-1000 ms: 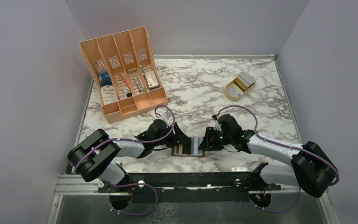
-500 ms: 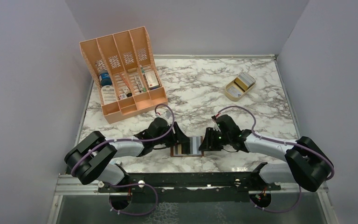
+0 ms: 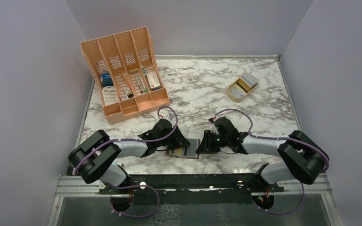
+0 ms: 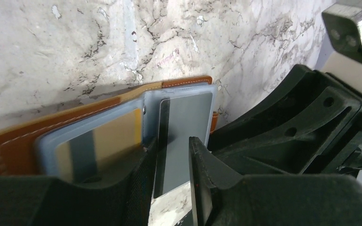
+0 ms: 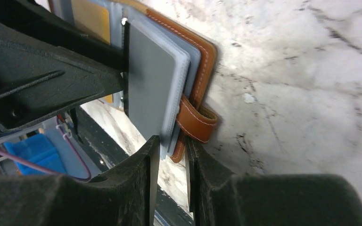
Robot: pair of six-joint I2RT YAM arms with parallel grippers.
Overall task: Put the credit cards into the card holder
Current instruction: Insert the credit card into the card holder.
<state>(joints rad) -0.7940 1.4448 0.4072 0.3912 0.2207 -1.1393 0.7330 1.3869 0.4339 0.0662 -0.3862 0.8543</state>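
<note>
Me: Since a second ago the small brown leather booklet-style card holder (image 4: 14, 141) has slid left on the marbled white desk (image 3: 193, 89) and turned askew. My right hand (image 5: 170, 146) has followed it in towards my left hand (image 4: 172, 155). It lay flat and square between them; now its right leaf looks raised.

You: What does that do for the job?

Me: I judge I'm working the clear bluish sleeve pages, either seating a card or turning to a free sleeve. No card is on its way from the stand.

You: Are you gripping it?

Me: My left fingers stand a little apart on either side of the sleeve that holds the plain grey plastic card (image 4: 184, 117). My right fingers are nearly together around the lower edge of the pages, just beside the brown snap tab (image 5: 198, 120). Whether either hand truly pinches, I cannot tell.

You: Count things for me.

Me: One card holder, at the near edge of the desk between my hands. Two cards show in its sleeves: the grey one and a yellow card (image 4: 99, 143) with a dark stripe. One small tan wooden stand (image 3: 235, 93) sits well apart at the far right, with pale grey-white credit cards (image 3: 248, 81) in it; how many, I cannot make out. One big orange slotted organiser (image 3: 122, 106), four slots, stands far left.
</note>
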